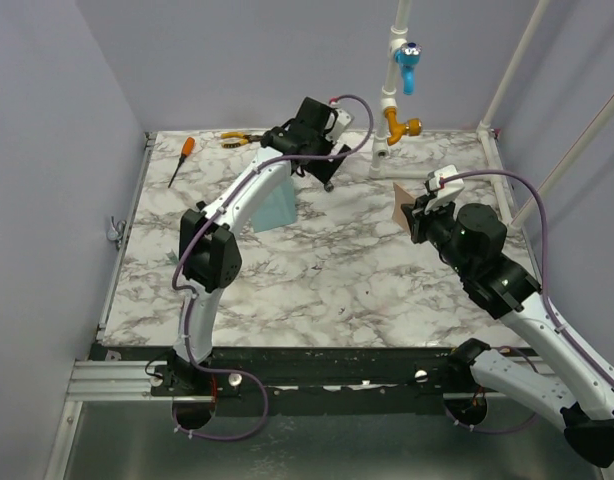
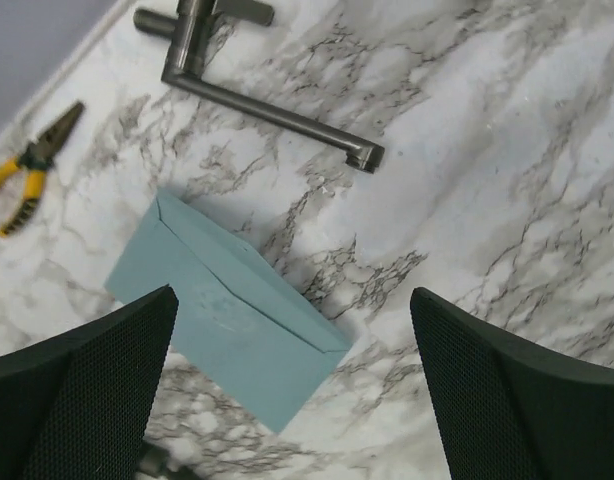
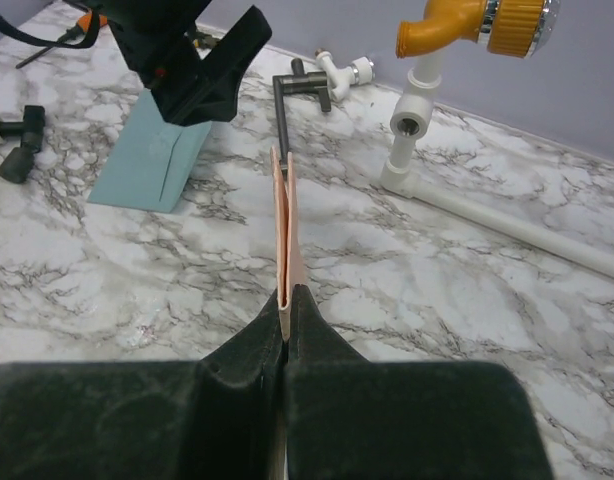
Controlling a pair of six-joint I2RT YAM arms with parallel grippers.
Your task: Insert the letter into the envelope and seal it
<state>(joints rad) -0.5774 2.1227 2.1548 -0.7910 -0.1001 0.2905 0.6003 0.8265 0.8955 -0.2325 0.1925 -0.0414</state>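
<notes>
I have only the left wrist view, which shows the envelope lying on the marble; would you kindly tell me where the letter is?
Observer: The letter is held edge-on, clear of the table, in the right end effector, which is shut on it.
Operator: Thank you. What stands near it?
Observer: A white pipe with an orange fitting rises at the table's far edge, beyond the letter.
Operator: Is any tool outside my view?
Observer: An orange-handled screwdriver lies near the far left corner.
</notes>
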